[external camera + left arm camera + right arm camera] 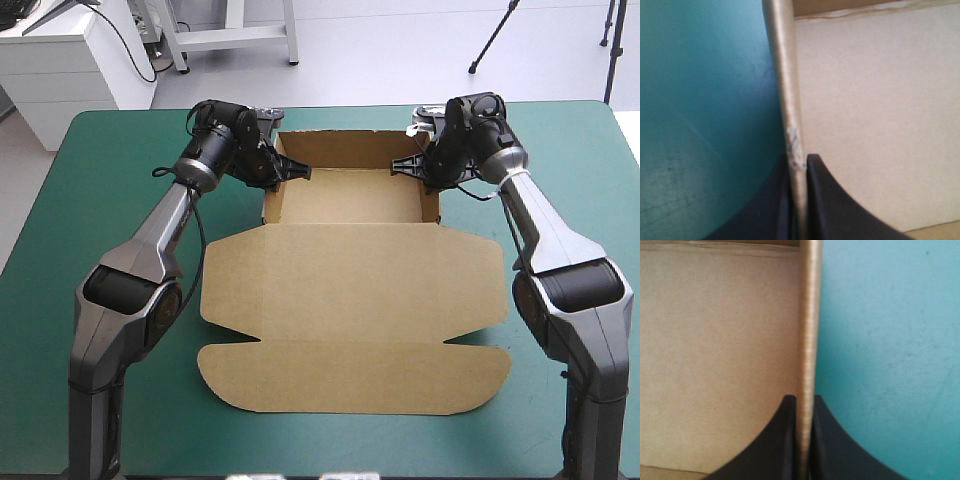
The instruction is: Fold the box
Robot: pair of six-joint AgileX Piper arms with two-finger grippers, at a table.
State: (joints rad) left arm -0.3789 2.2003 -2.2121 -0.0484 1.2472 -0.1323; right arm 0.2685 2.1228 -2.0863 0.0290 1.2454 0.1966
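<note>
Left fingers (835,210) and right fingers (775,445) each pinch a thin raised wall of the matte brown box (350,270), wall ends cut off.

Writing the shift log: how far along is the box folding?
Done: the box has its back and side walls raised into a tray. In hand: the left tool and the right tool each pinch a side wall. Left to do: the lid lies flat, its flaps unfolded.
</note>
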